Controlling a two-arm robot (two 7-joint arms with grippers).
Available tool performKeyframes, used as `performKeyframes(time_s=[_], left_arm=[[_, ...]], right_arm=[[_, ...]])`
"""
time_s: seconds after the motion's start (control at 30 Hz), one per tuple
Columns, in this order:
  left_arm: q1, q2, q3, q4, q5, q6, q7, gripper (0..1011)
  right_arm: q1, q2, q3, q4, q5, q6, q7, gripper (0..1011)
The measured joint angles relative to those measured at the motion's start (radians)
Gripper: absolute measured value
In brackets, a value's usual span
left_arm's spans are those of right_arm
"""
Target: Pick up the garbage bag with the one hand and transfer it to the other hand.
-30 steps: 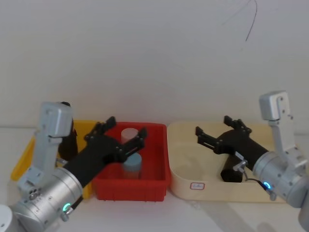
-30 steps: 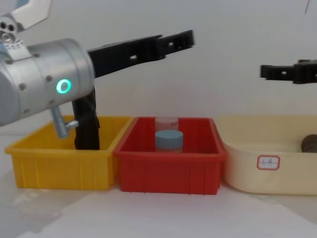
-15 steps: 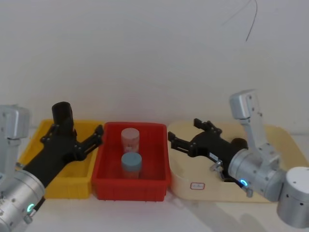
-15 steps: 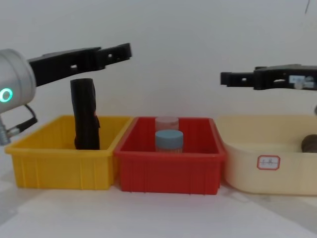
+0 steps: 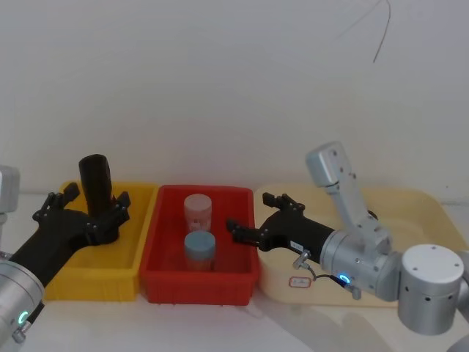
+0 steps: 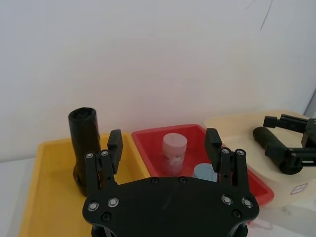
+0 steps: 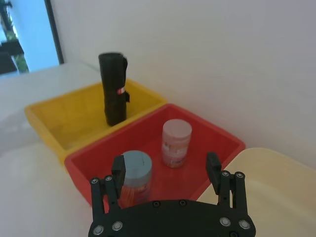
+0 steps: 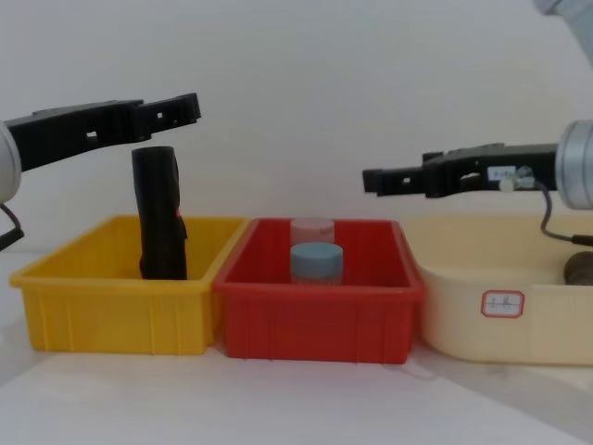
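- Yellow bin point(image 8: 111, 315) sits nearest on the robot's left. The red bin point(image 8: 315, 324) touches its side, and the cream tray point(image 8: 556, 324) is just beyond that.
- In the red bin a blue-lidded jar point(image 8: 316, 262) stands in front of a pale jar point(image 8: 312, 227). A dark roll point(image 8: 581, 269) lies in the cream tray.
- The garbage bag point(image 8: 159, 213) stands upright toward the back of the yellow bin, its top well above the rim.
- The left gripper point(image 8: 185, 107) hangs above the bag's top with fingers spread and nothing in them. In the left wrist view the bag sits beside one finger, not in the gap.
- The right gripper point(image 8: 375, 178) is released too, level over the seam between red bin and tray.
- Risk: dropping from this offset, a finger could strike the bag's top and topple it. Crinkly film may also slip in a shallow pinch.
- Risk: a fumbled handover over the red bin would land on the jars.
- Room: there is open air between the grippers above the rims. The bin's back wall and the white wall behind crowd the bag's far side.
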Motion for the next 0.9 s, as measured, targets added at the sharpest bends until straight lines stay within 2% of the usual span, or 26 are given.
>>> performKeyframes(time_s=[0.37, 0.9], left_arm=[[0.006, 0.006, -0.011, -0.001, 0.001, 0.002, 0.008, 1001], [0.009, 0.008, -0.017, -0.001, 0.002, 0.003, 0.011, 1001]], right_arm=[[0.06, -0.012, -0.07, 0.078, -0.039, 0.018, 0.041, 1001], [0.127, -0.042, -0.119, 0.186, -0.061, 0.0, 0.092, 1001]])
